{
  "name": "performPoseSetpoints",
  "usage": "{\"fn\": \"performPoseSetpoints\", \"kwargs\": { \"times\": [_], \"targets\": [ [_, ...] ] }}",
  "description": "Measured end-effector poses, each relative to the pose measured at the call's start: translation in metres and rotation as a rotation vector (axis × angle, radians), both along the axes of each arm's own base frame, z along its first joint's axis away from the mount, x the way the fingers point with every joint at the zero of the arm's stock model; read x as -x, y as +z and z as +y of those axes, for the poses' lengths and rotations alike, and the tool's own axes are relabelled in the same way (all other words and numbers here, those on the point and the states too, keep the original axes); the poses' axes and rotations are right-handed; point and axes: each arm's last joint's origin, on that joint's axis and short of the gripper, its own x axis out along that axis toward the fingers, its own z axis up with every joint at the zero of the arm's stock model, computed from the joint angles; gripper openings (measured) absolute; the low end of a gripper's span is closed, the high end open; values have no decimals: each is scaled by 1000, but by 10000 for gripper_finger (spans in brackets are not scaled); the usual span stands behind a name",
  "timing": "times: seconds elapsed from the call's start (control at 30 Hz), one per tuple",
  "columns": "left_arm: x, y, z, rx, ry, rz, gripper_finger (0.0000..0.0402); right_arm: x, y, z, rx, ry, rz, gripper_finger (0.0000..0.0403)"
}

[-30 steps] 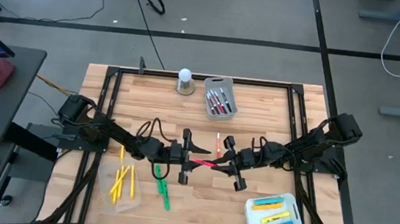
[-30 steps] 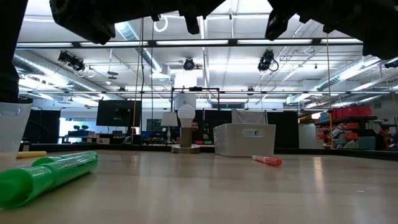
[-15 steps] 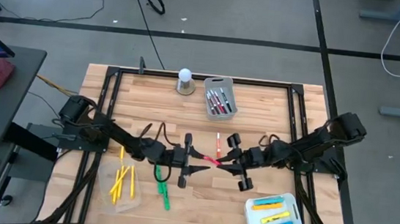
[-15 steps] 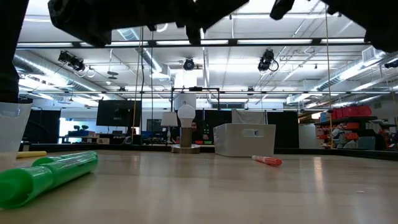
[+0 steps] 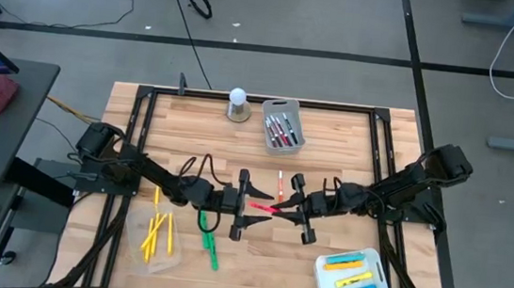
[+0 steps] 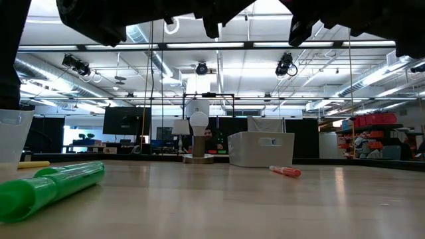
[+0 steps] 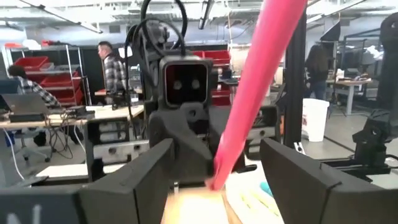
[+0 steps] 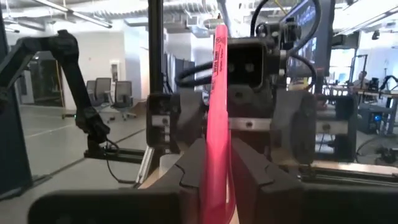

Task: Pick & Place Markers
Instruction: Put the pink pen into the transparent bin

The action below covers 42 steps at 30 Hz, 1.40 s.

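Observation:
A pink marker [image 5: 265, 206] hangs in the air over the table's middle, between my two grippers. My right gripper [image 5: 282, 208] is shut on it; in the right wrist view [image 8: 217, 158] the marker [image 8: 219, 87] sticks out ahead toward the left arm. My left gripper [image 5: 250, 205] faces it, open wide. In the left wrist view [image 7: 216, 149] its fingers stand on either side of the marker's free end [image 7: 261, 68] without touching. A green marker [image 5: 209, 243] and an orange one [image 5: 280, 181] lie flat on the table. My right gripper pinches the pink marker between its two fingers at the marker's right end [image 8: 217, 146]. The fingers come in about level from the table's right and lie along the marker. The marker is lifted clear and points at the left gripper.
A grey bin [image 5: 284, 128] with red and dark markers and a white ball on a grey base [image 5: 237, 104] stand near the far edge. Yellow markers lie in a clear tray [image 5: 158, 234] near left. A white tray [image 5: 353, 276] holds blue and yellow markers near right.
My right gripper, with the pink marker, drew back a little toward the table's right edge. It then came back toward the left gripper. The left gripper stayed open.

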Motion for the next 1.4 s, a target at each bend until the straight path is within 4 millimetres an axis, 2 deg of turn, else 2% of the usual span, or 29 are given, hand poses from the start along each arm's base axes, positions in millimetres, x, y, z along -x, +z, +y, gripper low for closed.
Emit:
{"fn": "performPoseSetpoints", "kwargs": {
  "times": [0.27,0.43,0.57,0.7,0.8,0.93,1.07,1.13,1.23,1.4],
  "targets": [
    [-2,9,-6,-15,-7,-31,186,0,-1,0,6,1,14,48],
    [-3,9,-5,-8,-6,-26,110,0,-1,0,6,2,14,50],
    [-1,10,-6,0,-12,-2,43,0,-2,0,8,0,23,69],
    [8,23,-9,13,11,79,41,6,0,-3,13,-13,40,101],
    [21,45,-15,29,74,193,41,11,0,-6,22,-49,71,124],
    [40,69,-26,74,169,463,49,13,-4,-9,38,-113,120,145],
    [62,84,-41,202,210,744,45,12,-8,-9,55,-113,141,153],
    [75,87,-50,314,214,866,44,11,-9,-8,60,-114,145,154],
    [96,78,-66,476,233,1019,48,11,-8,-9,60,-117,144,155],
    [132,62,-93,708,309,1116,47,10,-8,-12,56,-127,138,155]
  ]
}}
